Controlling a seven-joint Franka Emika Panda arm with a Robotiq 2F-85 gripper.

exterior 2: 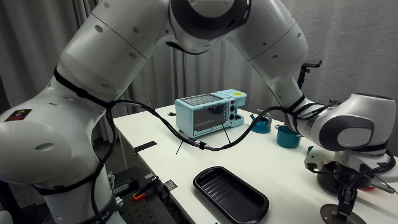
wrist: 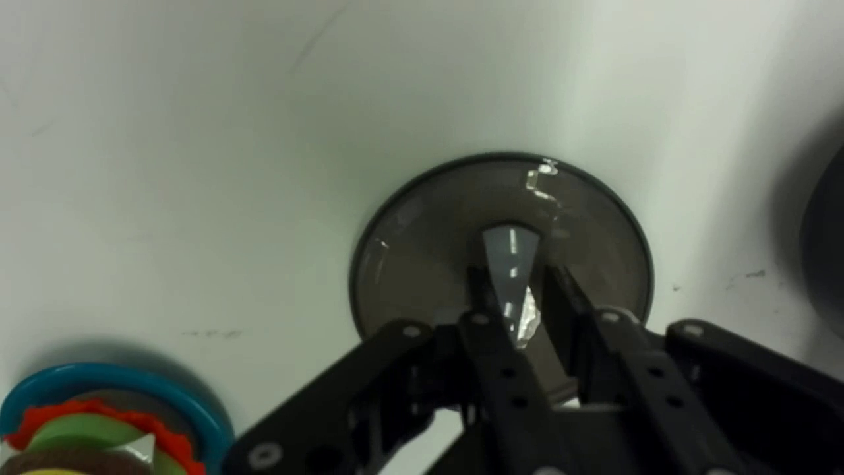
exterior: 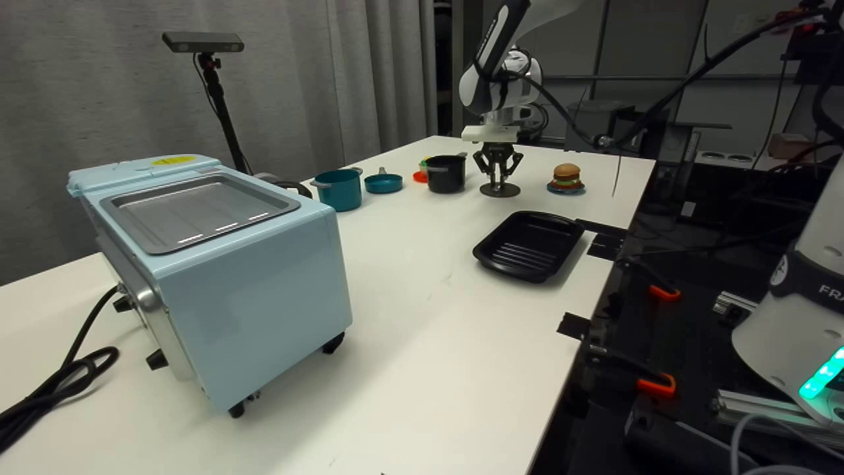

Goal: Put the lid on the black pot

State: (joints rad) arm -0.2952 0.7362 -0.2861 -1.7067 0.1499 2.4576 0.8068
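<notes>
The lid, a dark, see-through round disc with a grey wedge-shaped handle, lies flat on the white table; it shows in both exterior views (exterior: pixel 488 192) (exterior 2: pixel 327 212) and in the middle of the wrist view (wrist: pixel 422 264). My gripper (wrist: pixel 517 284) points down over it, partly open, one finger on each side of the handle. A narrow gap shows between handle and right finger. In both exterior views the gripper (exterior: pixel 497 179) (exterior 2: pixel 343 213) is low at the lid. The black pot (exterior: pixel 447 175) stands upright beside the lid, partly hidden by the wrist in an exterior view (exterior 2: pixel 327 180); its edge shows at right in the wrist view (wrist: pixel 827 244).
A toy burger on a teal plate (exterior: pixel 566 178) lies on the lid's other side, also in the wrist view (wrist: pixel 99 429). A black tray (exterior: pixel 527 245), a teal pot (exterior: pixel 341 190), a teal pan (exterior: pixel 384 183) and a light-blue oven (exterior: pixel 257 284) stand on the table.
</notes>
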